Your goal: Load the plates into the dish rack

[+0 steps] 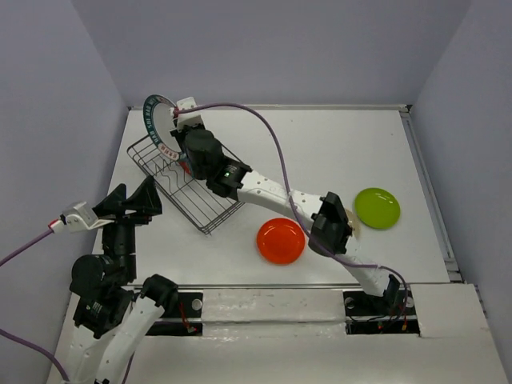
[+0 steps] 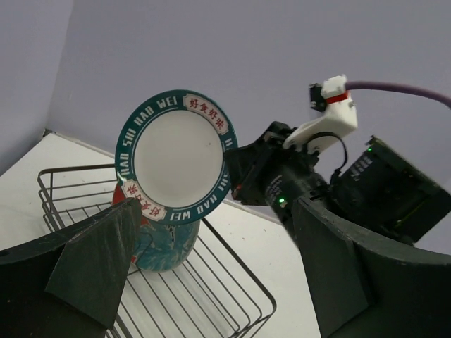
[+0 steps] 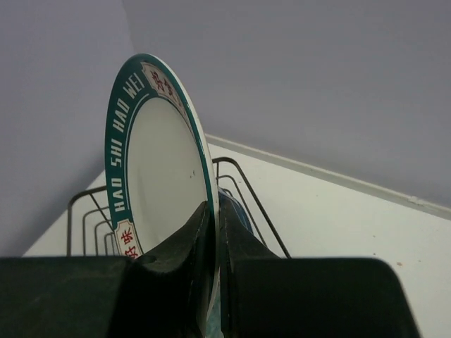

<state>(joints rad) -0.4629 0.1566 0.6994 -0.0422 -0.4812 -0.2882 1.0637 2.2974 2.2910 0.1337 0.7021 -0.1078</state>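
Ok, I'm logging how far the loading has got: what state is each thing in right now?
teal-rimmed plate: on edge, pinched in the right hand, over the rack's far end
right hand: shut on the teal-rimmed plate
left hand: open, empty
rack: on the table, one flowered plate inside
flowered plate: upright in the rack
orange plate: flat on the table
green plate: flat on the table

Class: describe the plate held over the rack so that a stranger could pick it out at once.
Find the wire dish rack on the table's left side. Above its far end, the right gripper holds a plate on edge. It alone is white with a teal, lettered rim.
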